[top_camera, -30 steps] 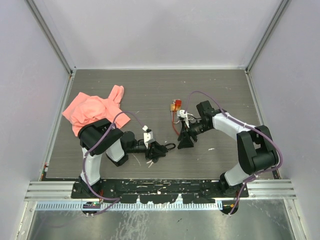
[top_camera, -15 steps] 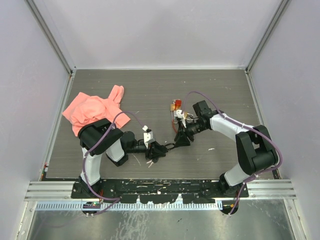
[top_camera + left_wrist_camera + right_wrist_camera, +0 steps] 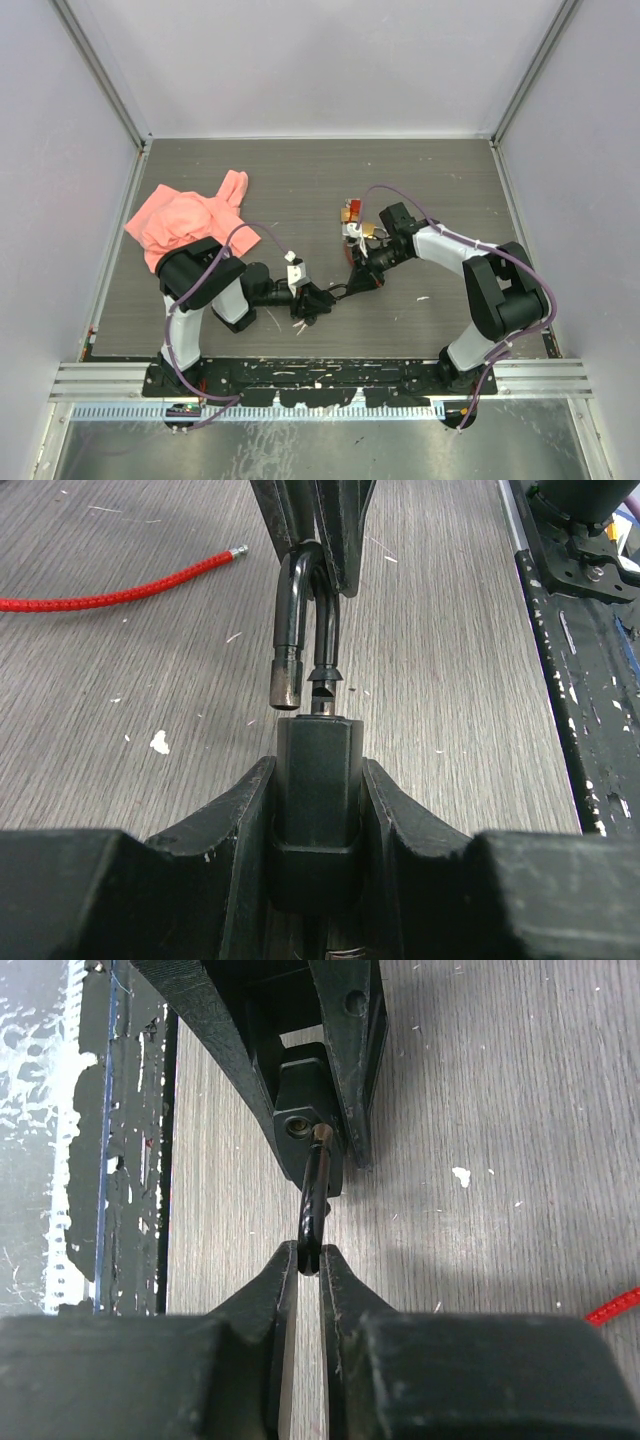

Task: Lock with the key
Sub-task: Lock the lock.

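Chunky matte-black padlock (image 3: pixel 316 745), off to the right of the rumpled pink cloth (image 3: pixel 190 220), is squeezed by its body between the left gripper (image 3: pixel 317 780) fingers. Its glossy curved shackle (image 3: pixel 315 1200) stands open, and the right gripper (image 3: pixel 308 1260) is pinched nearly together on the bend.

Both arms stretch low, wrists facing each other. The left gripper (image 3: pixel 320 298) clamps the lock (image 3: pixel 316 805) between its fingers. The right gripper (image 3: pixel 308 1260), straight ahead of it, pinches the shackle (image 3: pixel 314 1195) between its closed fingertips.
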{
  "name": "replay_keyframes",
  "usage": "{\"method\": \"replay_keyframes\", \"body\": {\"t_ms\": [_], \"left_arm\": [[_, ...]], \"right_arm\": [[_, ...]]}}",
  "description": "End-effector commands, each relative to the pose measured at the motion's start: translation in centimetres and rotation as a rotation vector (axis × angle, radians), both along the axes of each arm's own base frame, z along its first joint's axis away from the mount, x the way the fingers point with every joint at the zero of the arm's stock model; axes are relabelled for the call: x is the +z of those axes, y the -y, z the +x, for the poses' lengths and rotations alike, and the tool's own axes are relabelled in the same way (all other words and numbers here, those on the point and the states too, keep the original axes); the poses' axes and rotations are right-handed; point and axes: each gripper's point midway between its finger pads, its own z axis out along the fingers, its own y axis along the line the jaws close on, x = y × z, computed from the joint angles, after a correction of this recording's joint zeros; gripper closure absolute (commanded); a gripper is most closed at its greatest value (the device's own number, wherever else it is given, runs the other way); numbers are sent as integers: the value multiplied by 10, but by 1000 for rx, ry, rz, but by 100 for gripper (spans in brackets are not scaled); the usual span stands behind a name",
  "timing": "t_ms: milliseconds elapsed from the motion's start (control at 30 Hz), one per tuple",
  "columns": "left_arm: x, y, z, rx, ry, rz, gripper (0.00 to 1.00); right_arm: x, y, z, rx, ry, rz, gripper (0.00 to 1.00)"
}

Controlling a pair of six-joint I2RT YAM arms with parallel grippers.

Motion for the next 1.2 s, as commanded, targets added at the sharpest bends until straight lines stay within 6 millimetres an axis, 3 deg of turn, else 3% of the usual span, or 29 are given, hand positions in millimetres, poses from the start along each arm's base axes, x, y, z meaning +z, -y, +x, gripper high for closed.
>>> {"method": "replay_keyframes", "body": {"t_ms": [0, 167, 400, 533, 767, 1167], "left_arm": [[-9, -7, 1, 26, -6, 36, 100], [-8, -8, 2, 28, -4, 34, 100], [-8, -8, 2, 29, -3, 35, 100], [-8, -7, 1, 26, -3, 35, 100], [-8, -8, 2, 28, -2, 34, 100], [-8, -8, 2, 29, -3, 35, 100]], "right_arm": [[19, -9, 8, 14, 37, 43, 91], [24, -10, 8, 0, 17, 50, 76], [30, -4, 11, -28, 19, 61, 72], [29, -2, 11, -36, 19, 56, 72], [24, -4, 5, -16, -21, 50, 83], [18, -8, 1, -1, -31, 39, 82]]}}
